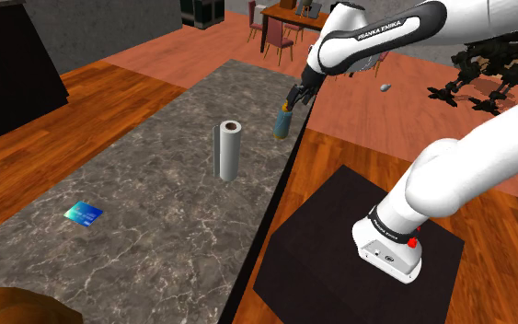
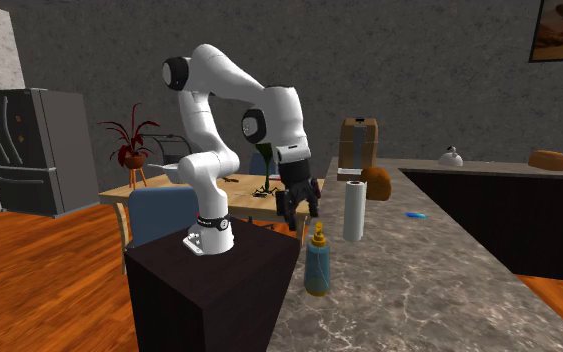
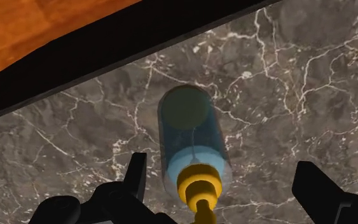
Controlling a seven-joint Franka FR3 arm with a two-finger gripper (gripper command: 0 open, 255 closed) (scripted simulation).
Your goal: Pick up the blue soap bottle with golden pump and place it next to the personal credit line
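Arm: the white arm rises from the black stand (image 1: 321, 253), folds at the elbow and reaches out over the edge of the marble counter (image 1: 174, 230), with the wrist turned down so that the gripper (image 1: 295, 96) points at the counter top.

Gripper: fingers (image 3: 136, 178) spread wide, clasping nothing and touching nothing.

Task item: the blue soap bottle (image 3: 190, 137) stands upright on the counter close to the counter's edge, directly under the gripper. Seen along the hand, its golden pump (image 3: 199, 184) lies between the two fingers, nearer one than the other, with clear stone on both sides of it.

Second exterior view: the gripper (image 2: 301, 208) hangs just above the bottle (image 2: 317, 268) and a shade toward that view's left. The fingertips sit about level with the pump head, and whether there is a gap cannot be judged from here.

Shoulder view: the layout along the counter is plain. A paper towel roll (image 1: 228, 150) stands upright between the bottle (image 1: 283, 121) and a blue card (image 1: 83, 214), which lies flat, well apart from the bottle and toward that view's lower left.

Comparison of views: the wrist view settles the finger spacing around the pump; the second exterior view gives the height relation, and the shoulder view the distance to the card
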